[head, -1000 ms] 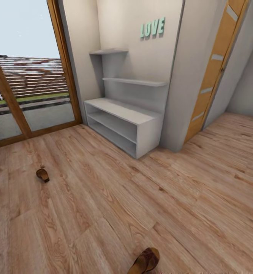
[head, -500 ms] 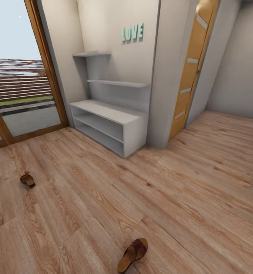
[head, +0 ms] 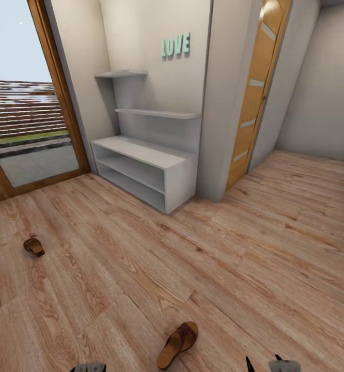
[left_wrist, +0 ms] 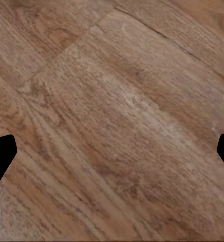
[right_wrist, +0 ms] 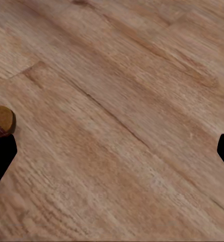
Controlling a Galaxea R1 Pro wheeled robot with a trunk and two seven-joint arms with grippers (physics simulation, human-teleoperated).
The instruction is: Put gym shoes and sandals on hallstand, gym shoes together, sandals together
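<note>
Swung slightly rightward since the earlier frame, both claws spread wide and empty over floor (head: 254,258): near sandal (head: 177,343) just beside right claw (right_wrist: 112,146), ready for pickup; other sandal (head: 33,246) beyond left claw (left_wrist: 112,151); rack (head: 143,168) far ahead.

corridor: pale plaster walls (head: 146,31); mint "love" letters (head: 175,45); wood-framed glass door (head: 17,103) giving daylight; orange panel door (head: 252,93) shut beside a grey pillar (head: 221,103).

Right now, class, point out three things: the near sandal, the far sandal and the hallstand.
near sandal (head: 177,343), head view, on its tan footbed.
far sandal (head: 33,246), head view, on its middle.
hallstand (head: 141,149), head view, on the bench's bare top.
</note>
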